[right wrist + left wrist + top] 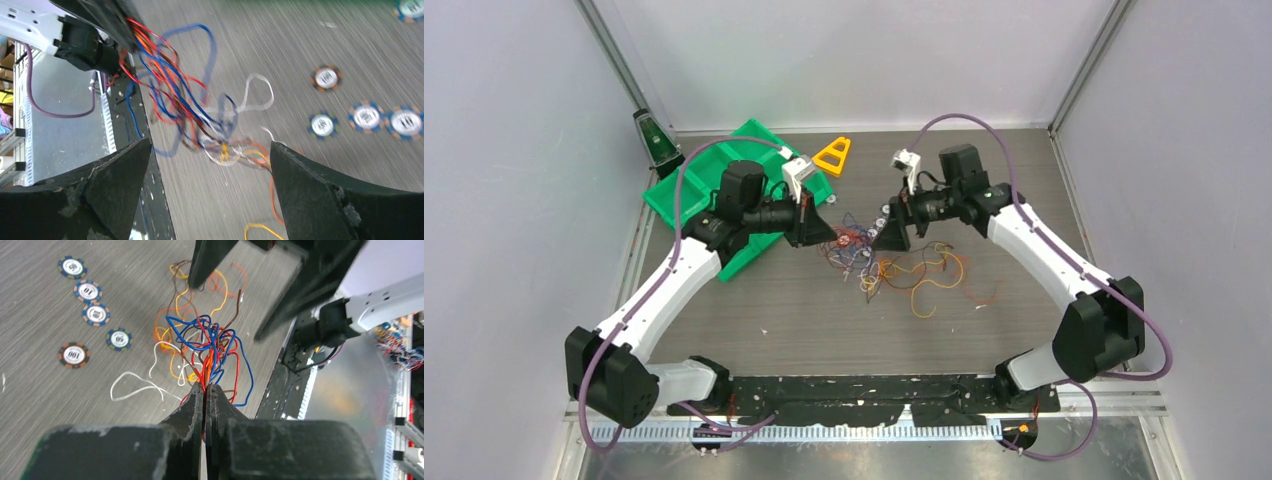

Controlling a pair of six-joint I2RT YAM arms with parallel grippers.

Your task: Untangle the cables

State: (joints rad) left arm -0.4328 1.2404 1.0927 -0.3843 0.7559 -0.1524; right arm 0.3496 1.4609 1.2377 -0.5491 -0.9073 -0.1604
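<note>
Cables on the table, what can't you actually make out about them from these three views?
Top view: the cables are too thin and small to trace strand by strand.
Left wrist: the shut left tool hides which strands it pinches.
Right wrist: motion blur smears the strands ahead of the open right tool; some run off the bottom edge.

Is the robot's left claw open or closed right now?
Shut: the black left claw pinches the bunch of thin red, blue and orange wires between closed fingers.
</note>
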